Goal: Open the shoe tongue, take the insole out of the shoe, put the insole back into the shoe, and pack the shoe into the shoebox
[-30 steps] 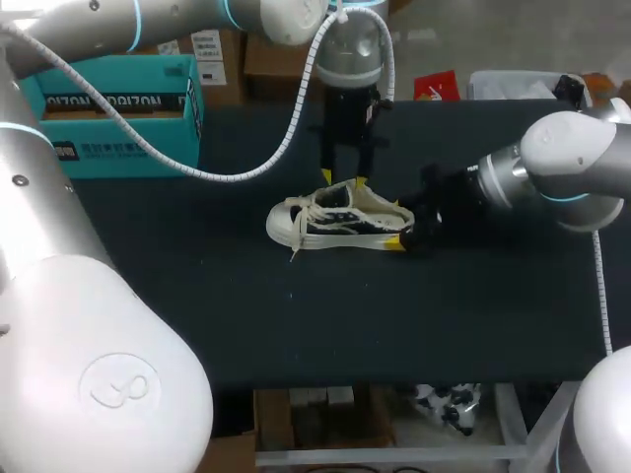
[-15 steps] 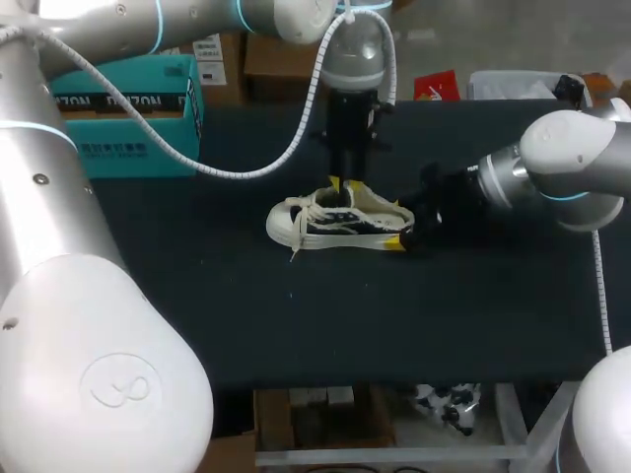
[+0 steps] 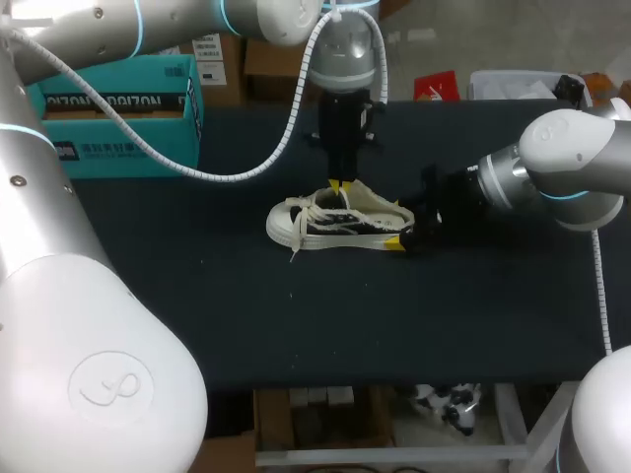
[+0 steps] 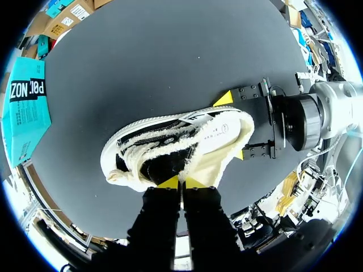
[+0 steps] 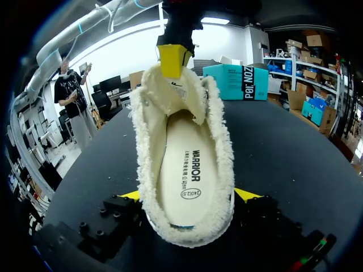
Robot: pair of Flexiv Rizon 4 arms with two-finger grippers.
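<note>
The shoe [image 3: 340,222] is set upright on its sole near the middle of the table [image 3: 197,315]. Its toe is turned toward the side where the teal shoebox [image 3: 118,113] stands. The shoebox is well apart from the shoe, at the table's far left corner.

The left end effector [image 3: 340,185] is held directly above the shoe's opening. Its yellow-tipped fingers are drawn together and clamped on the upper edge of the tongue [image 5: 178,93]. The tongue is lifted upright, away from the inside of the shoe.

The right end effector [image 5: 189,195] is placed at the shoe's heel. Its fingers are spread to the heel's width and appear pressed against both sides, so the shoe is clamped between them.

The insole [image 5: 190,170] is seen lying flat inside the shoe, ringed by a fuzzy cream lining. The pale laces [image 3: 314,212] are left loose over the front of the shoe, with one end trailing onto the table beside the toe.
</note>
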